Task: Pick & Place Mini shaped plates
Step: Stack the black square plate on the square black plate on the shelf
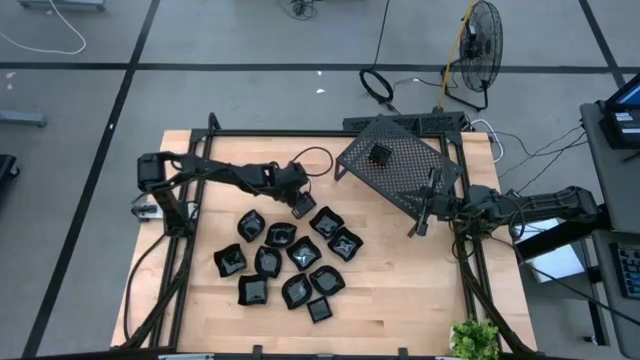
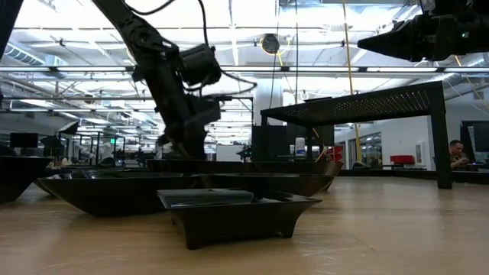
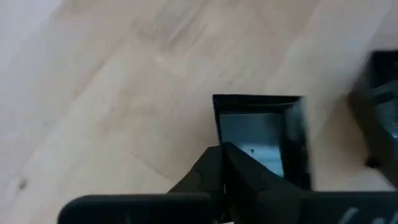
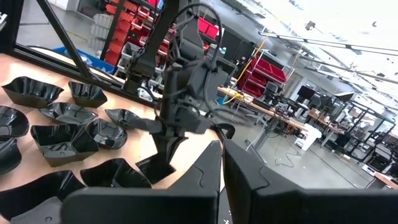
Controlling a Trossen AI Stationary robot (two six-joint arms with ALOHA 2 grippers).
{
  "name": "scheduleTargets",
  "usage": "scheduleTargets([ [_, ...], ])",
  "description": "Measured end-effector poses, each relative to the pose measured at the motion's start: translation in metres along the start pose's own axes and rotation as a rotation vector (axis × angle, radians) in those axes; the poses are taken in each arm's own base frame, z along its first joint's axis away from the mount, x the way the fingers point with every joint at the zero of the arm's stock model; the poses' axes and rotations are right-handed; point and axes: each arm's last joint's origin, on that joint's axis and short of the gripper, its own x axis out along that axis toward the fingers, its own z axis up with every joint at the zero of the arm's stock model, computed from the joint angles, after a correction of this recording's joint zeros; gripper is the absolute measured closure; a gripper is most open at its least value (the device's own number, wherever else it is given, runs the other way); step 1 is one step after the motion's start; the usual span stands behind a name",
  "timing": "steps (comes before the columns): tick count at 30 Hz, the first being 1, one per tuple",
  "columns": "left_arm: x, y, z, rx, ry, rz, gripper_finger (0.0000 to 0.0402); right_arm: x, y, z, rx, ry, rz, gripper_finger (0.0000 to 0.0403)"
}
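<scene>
A: Left gripper (image 1: 302, 207), centre of the high view: fingers closed on the rim of a square plate (image 3: 261, 134); the wrist view shows the dark fingers meeting at its near edge.

B: Stock, near to far?

A: Mini shaped plates (image 1: 290, 258), lower centre, clustered on the table (image 1: 400, 290). Rack (image 1: 395, 165), upper right, one small dark item on top. Right gripper (image 1: 420, 226) closed, empty, waiting beside the rack.

B: Step?

A: Grasp, apparently. Next: lift clear of neighbours, carry rackward.
</scene>
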Motion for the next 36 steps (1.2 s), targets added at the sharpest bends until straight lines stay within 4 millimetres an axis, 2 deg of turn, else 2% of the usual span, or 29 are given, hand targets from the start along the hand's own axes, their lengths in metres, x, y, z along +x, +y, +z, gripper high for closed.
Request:
scheduleTargets([
  [4, -0.022, -0.002, 0.003, 0.018, -0.061, 0.078, 0.0393, 0.000, 0.000, 0.000, 0.011, 0.001, 0.000, 0.0399],
  [9, -0.065, -0.016, 0.011, 0.068, -0.241, 0.219, 0.0395, 0.000, 0.000, 0.001, 0.035, -0.008, -0.004, 0.0399],
  [14, -0.113, -0.052, 0.031, 0.168, -0.413, 0.313, 0.0397, 0.006, 0.000, 0.004, 0.106, -0.036, -0.013, 0.0394],
  [19, -0.141, -0.097, 0.054, 0.283, -0.501, 0.409, 0.0398, 0.018, 0.006, 0.003, 0.112, -0.062, 0.037, 0.0346],
  [22, -0.143, -0.123, 0.063, 0.367, -0.526, 0.458, 0.0399, 0.027, 0.010, 0.002, 0.112, -0.079, 0.048, 0.0301],
  [27, -0.125, -0.155, 0.067, 0.498, -0.509, 0.514, 0.0399, 0.042, 0.016, -0.001, 0.092, -0.103, 0.037, 0.0241],
  [31, -0.108, -0.172, 0.065, 0.595, -0.487, 0.579, 0.0398, 0.053, 0.020, -0.002, 0.098, -0.129, 0.025, 0.0220],
  [36, -0.096, -0.187, 0.060, 0.691, -0.479, 0.615, 0.0398, 0.073, 0.026, -0.003, 0.086, -0.081, 0.041, 0.0220],
])
